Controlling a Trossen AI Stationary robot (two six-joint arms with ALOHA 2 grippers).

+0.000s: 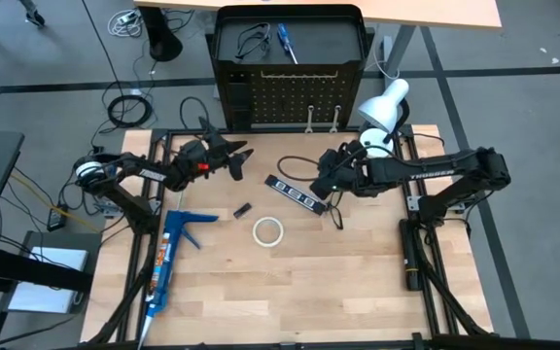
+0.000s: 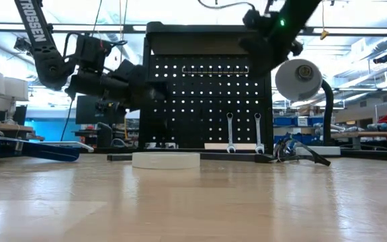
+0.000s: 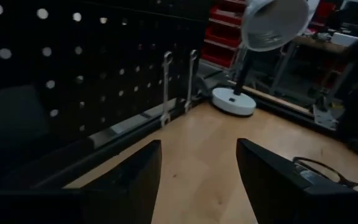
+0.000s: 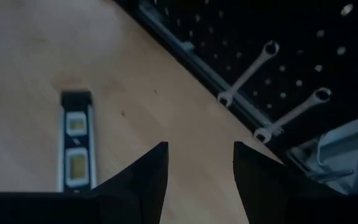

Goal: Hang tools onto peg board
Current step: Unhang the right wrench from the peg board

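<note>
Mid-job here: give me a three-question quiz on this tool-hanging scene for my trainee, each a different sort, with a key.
1. True or false: two silver wrenches hang on the peg board.
2. Multiple choice: what lies on the table nearest the right gripper? A) white tape ring B) black strip with white marks C) blue caulking gun
3. Fill in: the blue-handled screwdriver lies in the ___ on top of the peg board.

Key:
1. True.
2. B.
3. Tray. Both the right gripper and the left gripper are open and empty.
</note>
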